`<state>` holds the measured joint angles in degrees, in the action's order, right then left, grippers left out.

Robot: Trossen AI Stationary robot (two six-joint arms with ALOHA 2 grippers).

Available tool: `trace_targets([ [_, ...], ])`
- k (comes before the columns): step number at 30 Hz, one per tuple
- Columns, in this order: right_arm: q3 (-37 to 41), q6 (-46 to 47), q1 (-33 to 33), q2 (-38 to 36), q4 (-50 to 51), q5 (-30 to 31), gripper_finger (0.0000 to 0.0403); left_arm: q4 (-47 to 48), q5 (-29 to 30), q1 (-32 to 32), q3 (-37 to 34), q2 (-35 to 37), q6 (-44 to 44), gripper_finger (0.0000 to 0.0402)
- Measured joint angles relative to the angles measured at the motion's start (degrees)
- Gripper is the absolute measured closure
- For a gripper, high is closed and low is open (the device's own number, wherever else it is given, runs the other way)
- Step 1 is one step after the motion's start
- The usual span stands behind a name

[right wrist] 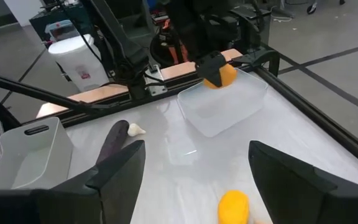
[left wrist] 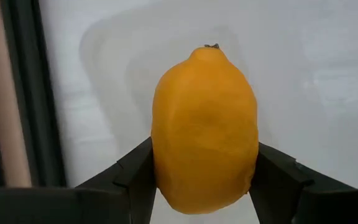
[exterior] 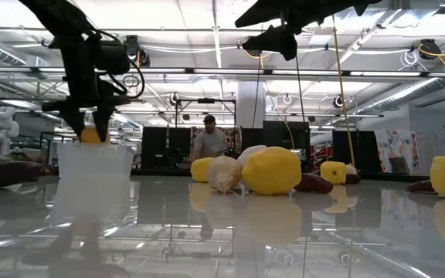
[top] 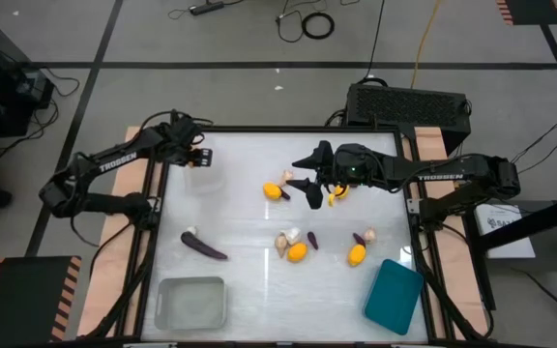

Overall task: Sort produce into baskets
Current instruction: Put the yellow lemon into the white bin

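Note:
My left gripper (top: pixel 198 155) is at the table's far left, shut on an orange-yellow fruit (left wrist: pixel 204 124). The fruit hangs just above the small clear basket (right wrist: pixel 225 106). My right gripper (top: pixel 303 181) hovers open over the middle of the table and holds nothing. More produce lies on the table: orange-yellow fruits (top: pixel 274 190) (top: pixel 357 254), pale bulbs (top: pixel 283 242), tiny eggplants (top: pixel 311 240), and a long dark eggplant (top: pixel 204 246) with a bulb (top: pixel 190 232) beside it. The greyish basket (top: pixel 191 302) and the teal basket (top: pixel 393 295) stand at the near edge. My left gripper pinches the fruit between its two fingers, one on each of the fruit's two long sides (left wrist: pixel 157 168), toward the end nearer the wrist. The fingers come from above, pointing steeply down. The fruit's stem tip (left wrist: pixel 211 47) points down at the basket, and the fruit is lifted clear (exterior: pixel 91 135).
A black frame rail (top: pixel 158 208) runs along the table's left edge beside the clear basket. A person (exterior: pixel 207 143) stands far off in the room behind. Bare tabletop lies between the clear basket and the produce in the middle.

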<state>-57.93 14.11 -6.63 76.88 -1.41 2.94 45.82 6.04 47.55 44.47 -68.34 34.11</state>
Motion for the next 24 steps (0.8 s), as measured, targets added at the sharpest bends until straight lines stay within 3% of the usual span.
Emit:
trace_targets([
  [8,0.0,-0.22,0.0,0.0,-0.04,0.0,0.0124,-3.18,-0.56,3.3,0.04,-7.6,-2.55,0.0195],
  [24,0.0,-0.02,0.0,0.0,-0.02,-0.04,0.0124,-16.63,-0.57,3.43,0.04,-18.26,-12.6,0.0194],
])
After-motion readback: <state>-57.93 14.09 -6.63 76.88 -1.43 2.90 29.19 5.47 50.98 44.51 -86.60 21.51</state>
